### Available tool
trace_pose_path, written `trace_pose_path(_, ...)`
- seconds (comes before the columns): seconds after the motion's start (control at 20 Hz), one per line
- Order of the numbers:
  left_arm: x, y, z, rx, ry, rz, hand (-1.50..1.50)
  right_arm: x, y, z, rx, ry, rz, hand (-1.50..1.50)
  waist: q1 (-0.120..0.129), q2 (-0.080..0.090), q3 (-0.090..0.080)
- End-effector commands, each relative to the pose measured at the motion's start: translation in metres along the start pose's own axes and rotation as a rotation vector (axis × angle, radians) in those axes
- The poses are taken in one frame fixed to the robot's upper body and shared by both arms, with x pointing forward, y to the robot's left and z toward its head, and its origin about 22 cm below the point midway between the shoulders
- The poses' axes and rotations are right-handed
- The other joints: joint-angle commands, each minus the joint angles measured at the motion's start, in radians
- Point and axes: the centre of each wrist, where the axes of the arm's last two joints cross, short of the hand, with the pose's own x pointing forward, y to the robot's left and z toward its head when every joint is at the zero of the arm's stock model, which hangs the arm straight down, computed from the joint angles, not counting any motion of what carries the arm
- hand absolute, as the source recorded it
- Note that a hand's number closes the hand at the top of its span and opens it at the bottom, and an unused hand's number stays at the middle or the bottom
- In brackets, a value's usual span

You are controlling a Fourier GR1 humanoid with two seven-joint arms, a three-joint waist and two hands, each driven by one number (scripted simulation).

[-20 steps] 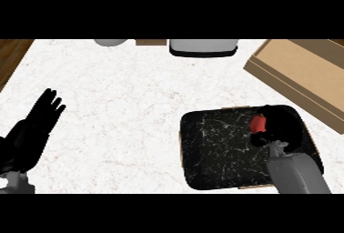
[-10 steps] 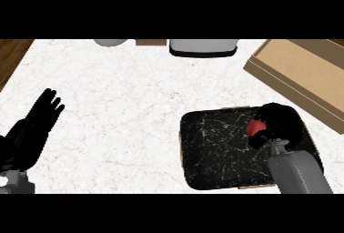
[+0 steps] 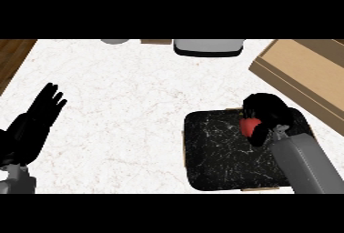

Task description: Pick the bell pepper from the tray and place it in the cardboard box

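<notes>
In the head view, the right hand [image 3: 266, 109] was at the right of the frame, its fingers curled round the red bell pepper [image 3: 249, 127] at the upper right corner of the black tray [image 3: 222, 159]. The pepper was mostly hidden, so I couldn't tell its long axis. The cardboard box [image 3: 306, 73] lay at upper right, and the left hand [image 3: 33, 129] rested open at far left.

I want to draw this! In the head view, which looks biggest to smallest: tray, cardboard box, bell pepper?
1. tray
2. cardboard box, but the view's edge cuts it off, so tray versus box is unsure
3. bell pepper, clearly smallest
</notes>
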Motion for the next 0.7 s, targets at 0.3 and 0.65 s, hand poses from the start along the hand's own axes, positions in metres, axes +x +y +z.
trace_pose_path(0.3, 0.003, -0.01, 0.008, 0.027, 0.011, -0.004, 0.0, -0.005, -0.063, -0.007, -0.174, -0.286, 0.055, 1.5, -0.027, -0.01, 0.0)
trace_pose_path(0.65, -0.005, 0.018, 0.008, 0.038, 0.015, 0.002, 0.0, 0.002, -0.148, 0.034, -0.439, -0.307, -0.04, 1.5, -0.034, -0.012, -0.001)
